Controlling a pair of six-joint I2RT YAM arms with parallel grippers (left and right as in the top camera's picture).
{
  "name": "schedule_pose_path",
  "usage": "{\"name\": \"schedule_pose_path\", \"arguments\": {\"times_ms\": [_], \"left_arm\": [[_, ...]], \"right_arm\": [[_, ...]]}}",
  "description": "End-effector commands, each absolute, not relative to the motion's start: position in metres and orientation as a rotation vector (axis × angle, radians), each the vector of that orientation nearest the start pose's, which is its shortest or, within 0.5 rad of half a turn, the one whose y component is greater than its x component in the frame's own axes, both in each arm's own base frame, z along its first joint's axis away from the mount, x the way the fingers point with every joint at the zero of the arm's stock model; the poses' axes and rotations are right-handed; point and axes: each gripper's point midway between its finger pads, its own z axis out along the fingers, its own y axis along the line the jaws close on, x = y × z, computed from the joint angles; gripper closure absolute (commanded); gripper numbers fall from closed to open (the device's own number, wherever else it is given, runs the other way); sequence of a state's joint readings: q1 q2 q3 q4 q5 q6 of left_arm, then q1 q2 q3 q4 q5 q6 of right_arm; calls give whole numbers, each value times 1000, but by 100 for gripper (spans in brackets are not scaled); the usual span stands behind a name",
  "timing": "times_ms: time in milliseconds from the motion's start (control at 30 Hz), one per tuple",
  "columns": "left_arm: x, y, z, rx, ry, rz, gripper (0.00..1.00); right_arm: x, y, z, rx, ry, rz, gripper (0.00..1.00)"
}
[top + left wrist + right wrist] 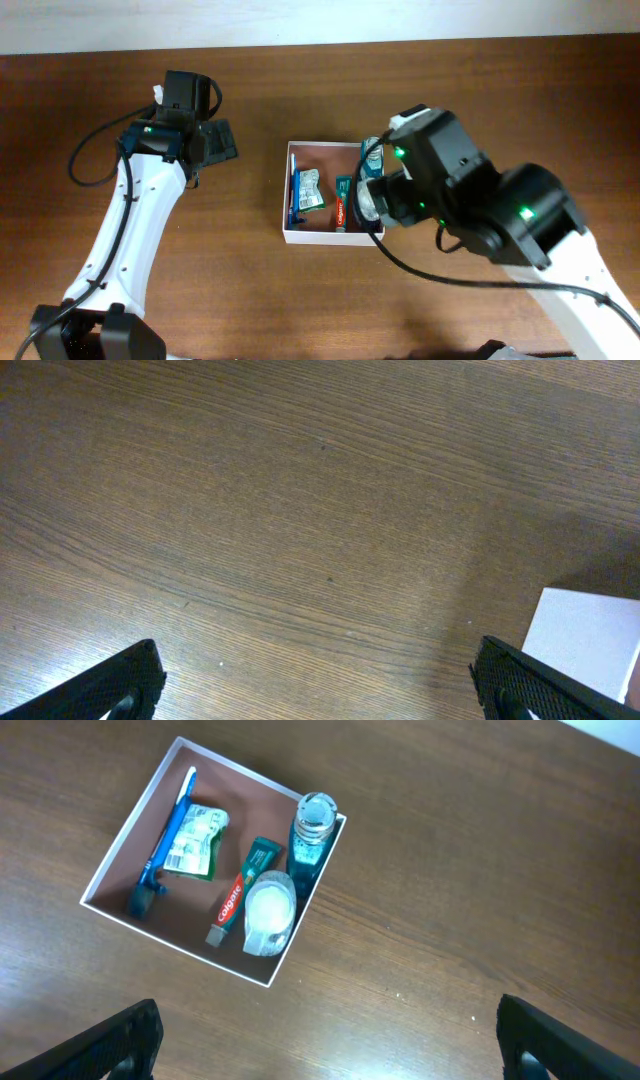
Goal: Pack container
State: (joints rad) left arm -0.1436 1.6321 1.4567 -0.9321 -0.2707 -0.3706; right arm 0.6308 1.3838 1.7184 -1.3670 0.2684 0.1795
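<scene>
Dark brown wood-grain table (480,870), with a pale strip (300,25) along its far edge. Inside the container (245,805) we count five toiletries. A blue toothbrush (165,838) lies along one wall, with a green-and-white sachet (195,842) just beside it. A green-and-red Colgate tube (238,892) lies near the middle, roughly parallel to the brush. A clear blue bottle (312,835) and a pale white jar (268,912) sit against the opposite wall. We cannot tell whether these two are upright or lying.
</scene>
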Motion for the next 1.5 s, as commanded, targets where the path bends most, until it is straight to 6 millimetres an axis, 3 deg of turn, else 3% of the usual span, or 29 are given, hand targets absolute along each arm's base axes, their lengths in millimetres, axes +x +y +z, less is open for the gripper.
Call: {"name": "schedule_pose_path", "arguments": {"times_ms": [0, 233, 400, 500, 567, 700, 967, 1067, 1467], "left_arm": [[398, -8, 184, -381, 2580, 203, 1], [398, -8, 184, -381, 2579, 203, 1], [398, -8, 184, -381, 2580, 203, 1], [398, -8, 184, -381, 2579, 203, 1], [398, -8, 184, -381, 2579, 203, 0], [398, -8, 184, -381, 2579, 203, 1], [398, -8, 184, -381, 2580, 203, 1], [398, -8, 184, -381, 2579, 203, 1], [398, -8, 184, -381, 2579, 203, 1]], "right_arm": [[281, 148, 299, -480, 2508, -40, 1], [299, 183, 330, -481, 2347, 182, 2], [302, 197, 382, -447, 2139, 340, 2], [282, 184, 416, -427, 2024, 384, 2], [255, 164, 441, -463, 1915, 375, 2], [218, 132, 457, -457, 1801, 365, 2], [168, 73, 447, -296, 1600, 340, 2], [164, 65, 437, -257, 1532, 330, 2], [202, 47, 357, -89, 1458, 280, 2]]}}
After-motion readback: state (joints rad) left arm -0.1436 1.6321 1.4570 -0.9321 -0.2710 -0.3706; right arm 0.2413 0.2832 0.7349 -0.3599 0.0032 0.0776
